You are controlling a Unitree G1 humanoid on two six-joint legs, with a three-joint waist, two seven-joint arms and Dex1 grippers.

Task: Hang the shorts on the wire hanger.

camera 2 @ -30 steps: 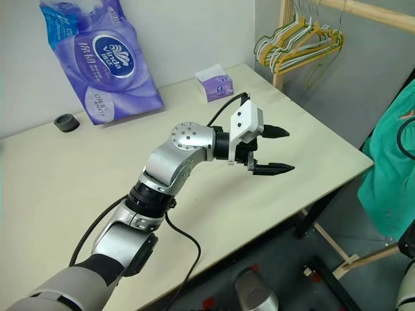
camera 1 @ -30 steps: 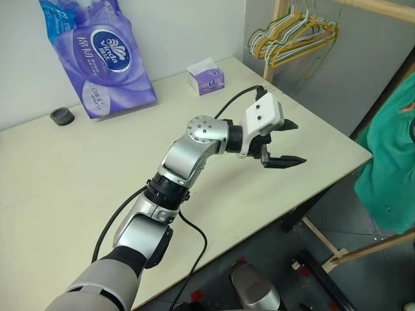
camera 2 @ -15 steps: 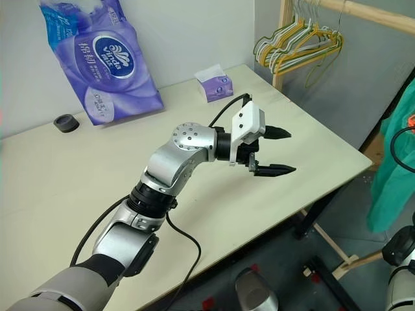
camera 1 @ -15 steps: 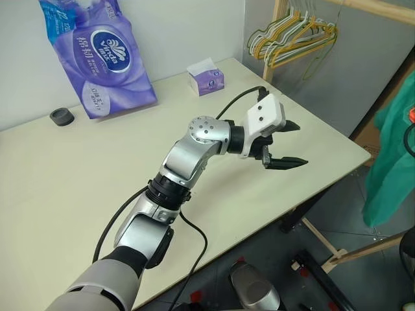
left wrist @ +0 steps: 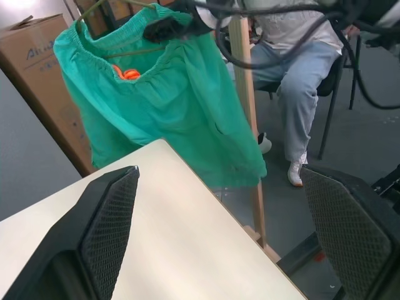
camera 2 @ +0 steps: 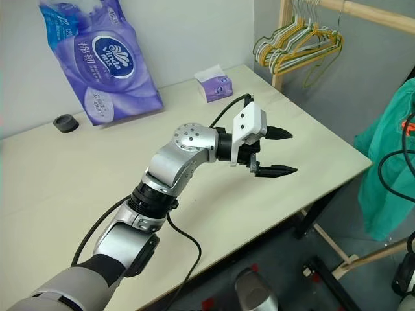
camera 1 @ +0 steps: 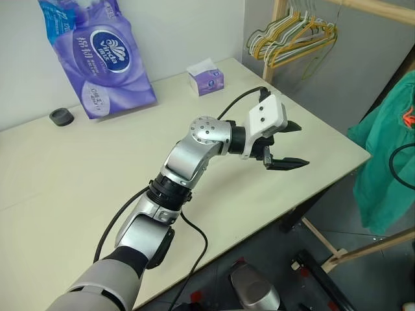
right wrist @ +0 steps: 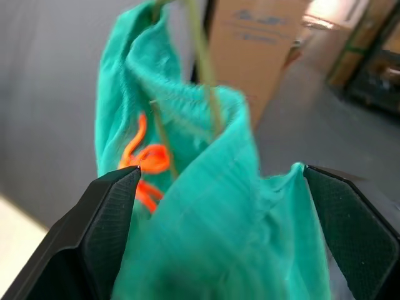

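Observation:
The teal-green shorts (camera 1: 382, 168) hang in the air past the table's right edge, waistband up, with an orange drawstring at the waistband. The thin wire hanger (right wrist: 203, 62) runs through the waistband and also shows in the left wrist view (left wrist: 134, 53). My right gripper (right wrist: 219, 172) is open right at the waistband, its fingers wide on either side of the fabric and not pinching it. What holds the hanger up is hidden. My left gripper (camera 1: 302, 144) is open and empty above the table (camera 1: 78, 168), pointing at the shorts (left wrist: 169, 112).
A purple tissue pack (camera 1: 97, 52), a small tissue box (camera 1: 206, 79) and a black round cap (camera 1: 62, 116) sit at the table's back. Bunched hangers (camera 1: 292, 39) hang on a wooden rack behind. A seated person (left wrist: 300, 56) and a cardboard box (left wrist: 31, 56) are beyond the shorts.
The shorts have swung and turned at the right edge, and now spread wider and slightly nearer the table. The left gripper has stayed still and open.

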